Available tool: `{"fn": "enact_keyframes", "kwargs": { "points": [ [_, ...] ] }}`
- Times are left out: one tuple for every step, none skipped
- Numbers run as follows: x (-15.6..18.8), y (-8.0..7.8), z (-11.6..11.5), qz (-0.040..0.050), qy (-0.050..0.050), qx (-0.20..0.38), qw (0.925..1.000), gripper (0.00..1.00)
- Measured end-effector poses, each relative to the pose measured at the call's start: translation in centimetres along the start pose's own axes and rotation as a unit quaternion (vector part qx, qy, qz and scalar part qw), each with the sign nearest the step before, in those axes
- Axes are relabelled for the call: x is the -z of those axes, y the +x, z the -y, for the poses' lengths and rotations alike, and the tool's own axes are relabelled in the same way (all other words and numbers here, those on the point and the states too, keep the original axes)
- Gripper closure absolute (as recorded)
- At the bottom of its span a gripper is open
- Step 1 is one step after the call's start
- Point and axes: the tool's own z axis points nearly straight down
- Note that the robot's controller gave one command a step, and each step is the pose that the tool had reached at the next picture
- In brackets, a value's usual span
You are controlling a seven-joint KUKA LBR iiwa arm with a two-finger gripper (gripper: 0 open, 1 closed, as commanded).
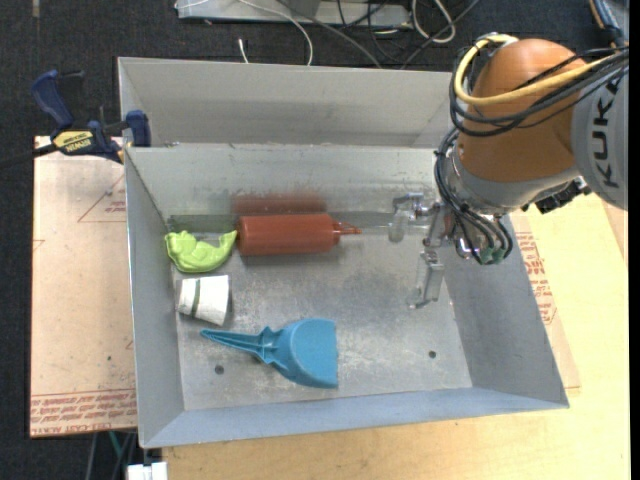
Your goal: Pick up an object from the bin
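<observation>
Four things lie unpicked; jaws hang over bare bin floor (380, 328) right of the red bottle (285, 235); spread, I cannot tell.

Large dark capitals reading "KUK" stand on the pale grey casing of the robot arm (603, 153), at the right edge just beside its orange cover (520, 98). The letters run slantwise, and the edge cuts the word off.
</observation>
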Motion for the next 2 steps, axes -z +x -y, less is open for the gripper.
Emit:
{"fn": "enact_keyframes", "kwargs": {
  "points": [
    [0.5,-0.1,0.0,0.0041,0.000,0.000,1.0000,0.00],
    [-9.0,-3.3,0.7,0.0054,-0.001,-0.073,0.9973,0.00]
  ]
}}
